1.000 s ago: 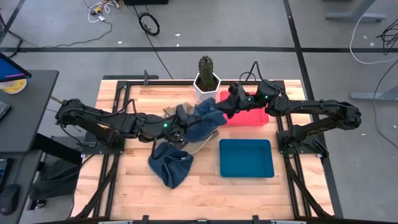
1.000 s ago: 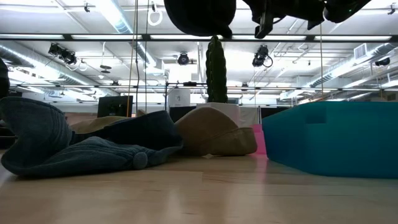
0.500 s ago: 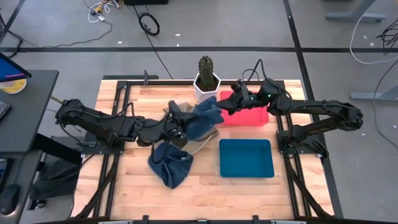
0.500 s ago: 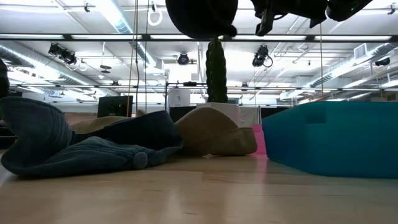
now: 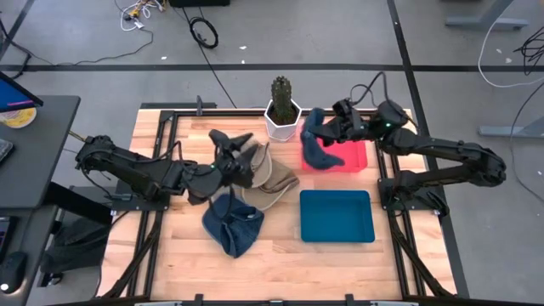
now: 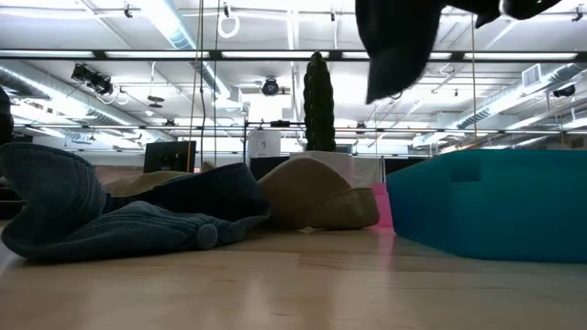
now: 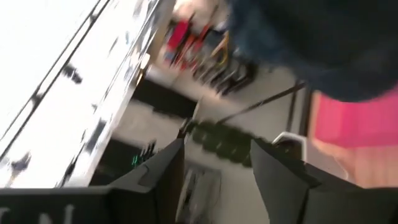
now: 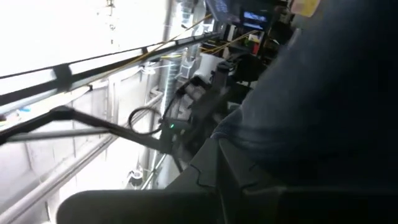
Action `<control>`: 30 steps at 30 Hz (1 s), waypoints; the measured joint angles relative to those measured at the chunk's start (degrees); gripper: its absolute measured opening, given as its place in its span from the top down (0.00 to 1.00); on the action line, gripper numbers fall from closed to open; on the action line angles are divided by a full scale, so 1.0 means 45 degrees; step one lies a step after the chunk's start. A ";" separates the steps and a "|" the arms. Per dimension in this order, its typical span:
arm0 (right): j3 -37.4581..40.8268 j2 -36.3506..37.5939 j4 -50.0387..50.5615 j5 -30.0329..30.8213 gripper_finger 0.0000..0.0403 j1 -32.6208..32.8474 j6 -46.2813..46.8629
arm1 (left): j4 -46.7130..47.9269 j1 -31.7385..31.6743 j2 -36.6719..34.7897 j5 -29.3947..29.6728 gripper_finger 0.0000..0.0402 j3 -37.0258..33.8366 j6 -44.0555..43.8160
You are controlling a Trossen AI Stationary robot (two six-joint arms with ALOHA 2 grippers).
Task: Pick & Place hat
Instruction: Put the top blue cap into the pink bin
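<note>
1. The right gripper (image 5: 333, 129) hangs above the table's far right, jaws clamped on a dark blue hat (image 5: 316, 144) of soft, ribbed-looking cloth that droops over the near-left edge of the pink tray (image 5: 353, 155).
2. In the low view that hat (image 6: 396, 41) dangles well clear of the table, above the teal bin (image 6: 486, 206).
3. The left gripper (image 5: 231, 144) sits left of centre with its jaws apart, holding nothing, above the far edge of a tan hat (image 5: 274, 177).
4. A second blue hat (image 5: 231, 223), crumpled and denim, lies just near of the tan one.
5. A cactus in a white pot (image 5: 282, 110) stands at the far edge between the two grippers.
6. The teal bin (image 5: 337, 216) is a rigid rectangle with bare wooden table (image 5: 280, 263) to its near side and left.
</note>
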State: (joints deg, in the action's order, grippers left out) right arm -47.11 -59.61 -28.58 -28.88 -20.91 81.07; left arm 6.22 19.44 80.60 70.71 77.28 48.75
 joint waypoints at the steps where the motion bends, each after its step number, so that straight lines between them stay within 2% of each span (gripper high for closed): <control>1: 0.0000 0.0258 0.0234 -0.0082 1.00 -0.0102 -0.0116 | 0.0000 0.0000 0.0000 0.0358 0.51 0.0000 -0.0264; 9: 0.0000 0.2485 0.3801 -0.0270 1.00 -0.1198 -0.1875 | 0.0004 0.0005 0.0000 0.1471 0.48 0.0000 -0.1831; 15: 0.0000 0.3621 0.6330 -0.0226 1.00 -0.2148 -0.3148 | -0.0004 -0.0175 0.0000 0.1481 0.50 0.0000 -0.4472; 21: 0.0000 0.3774 0.7663 0.0099 1.00 -0.3080 -0.4617 | 0.0003 -0.0511 0.0000 0.1413 0.52 0.0005 -0.6876; 30: 0.0000 0.3148 1.0083 0.0568 1.00 -0.4829 -0.8100 | 0.0000 -0.0680 0.0000 0.1377 0.52 0.0005 -0.8467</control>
State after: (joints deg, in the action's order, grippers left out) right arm -47.11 -45.45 16.79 -26.33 -42.64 44.62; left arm 6.22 16.38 80.60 76.91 77.30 10.65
